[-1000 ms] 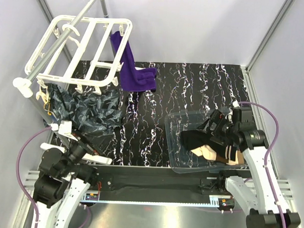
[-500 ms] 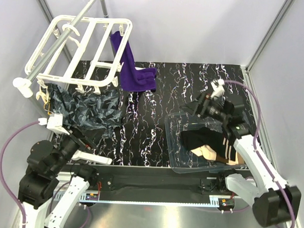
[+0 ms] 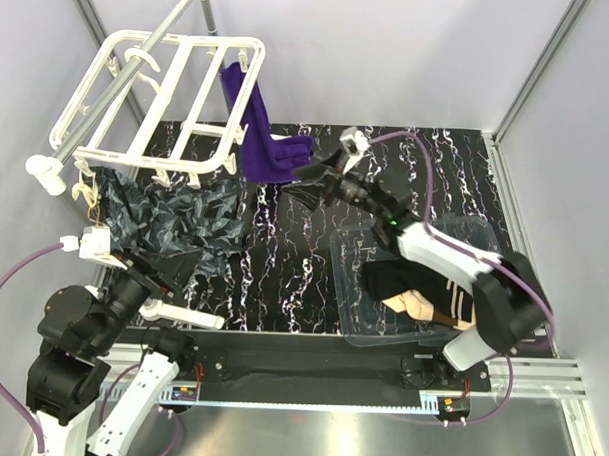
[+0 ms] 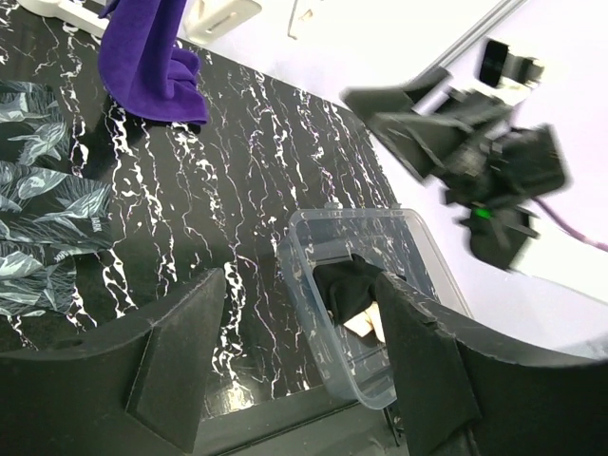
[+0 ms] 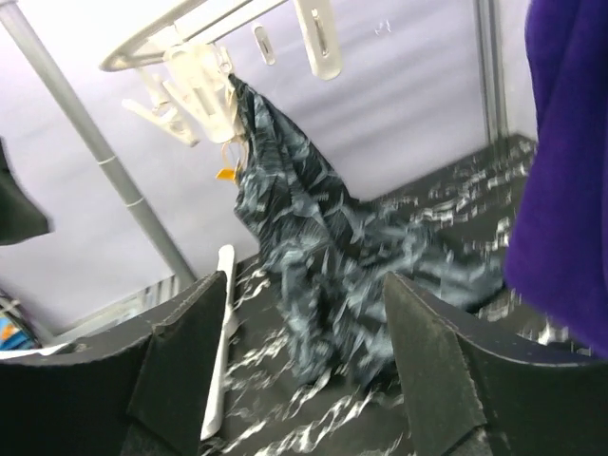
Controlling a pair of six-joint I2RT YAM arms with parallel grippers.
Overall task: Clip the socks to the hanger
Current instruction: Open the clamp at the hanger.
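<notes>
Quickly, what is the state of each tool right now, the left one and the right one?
Left tool: open, holding nothing.
Right tool: open, holding nothing.

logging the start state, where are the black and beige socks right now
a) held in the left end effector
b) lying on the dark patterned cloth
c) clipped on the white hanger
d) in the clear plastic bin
d: the black sock and the beige socks lie together inside the clear bin, well apart from the hanger.
</notes>
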